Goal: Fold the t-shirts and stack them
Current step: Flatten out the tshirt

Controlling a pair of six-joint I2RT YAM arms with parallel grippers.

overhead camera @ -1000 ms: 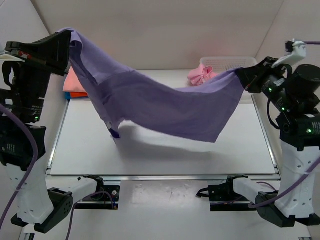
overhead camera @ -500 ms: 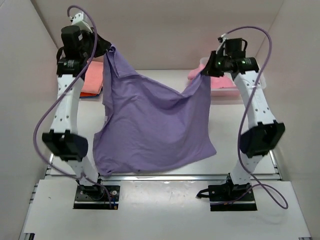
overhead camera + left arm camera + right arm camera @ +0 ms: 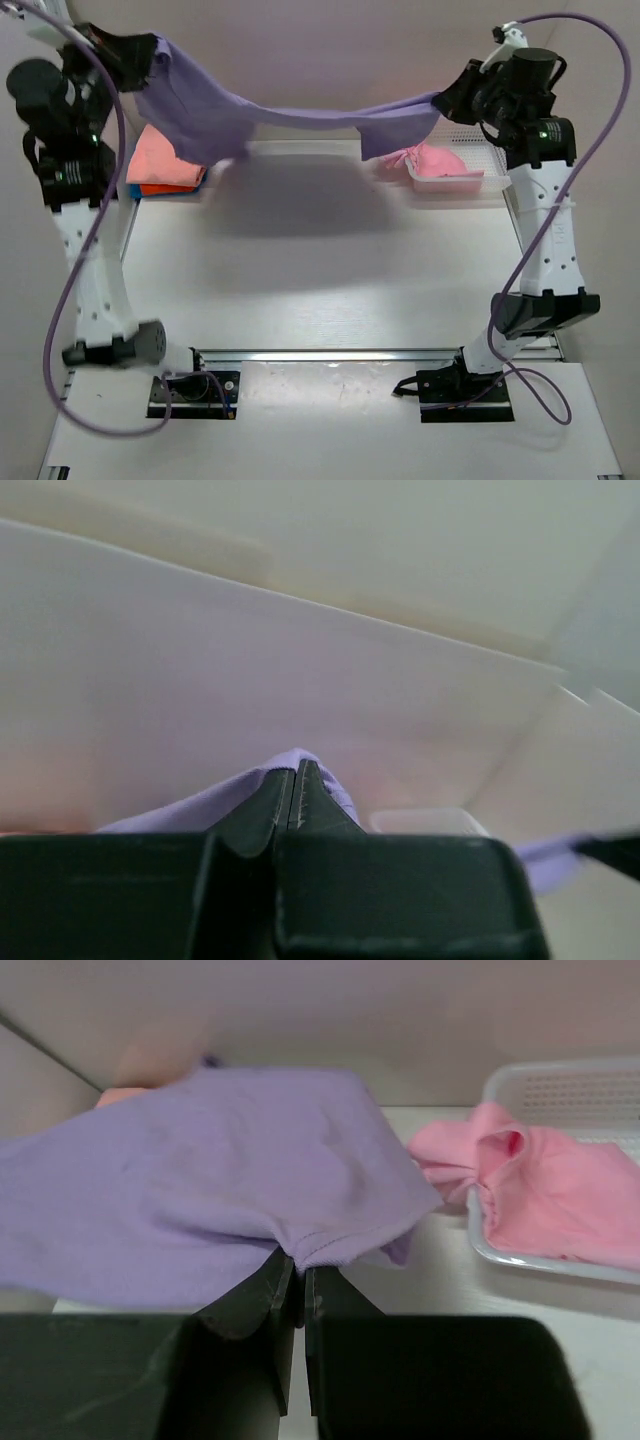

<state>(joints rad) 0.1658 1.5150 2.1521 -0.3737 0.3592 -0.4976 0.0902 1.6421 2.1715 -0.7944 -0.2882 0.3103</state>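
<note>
Lavender t-shirt (image 3: 300, 115) hanging stretched above table (image 3: 300, 280) between left gripper (image 3: 297, 772) and right gripper (image 3: 298, 1265), each clamping shut on an edge; thin pinches possibly slipping, dropping cloth crumpled.

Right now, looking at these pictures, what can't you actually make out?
Top view: the purple t-shirt hangs over the folded stack, hiding its far right corner.
Left wrist view: the left gripper blocks all but a scrap of that shirt.
Right wrist view: the frame's right edge cuts off the basket and pink tee.
</note>
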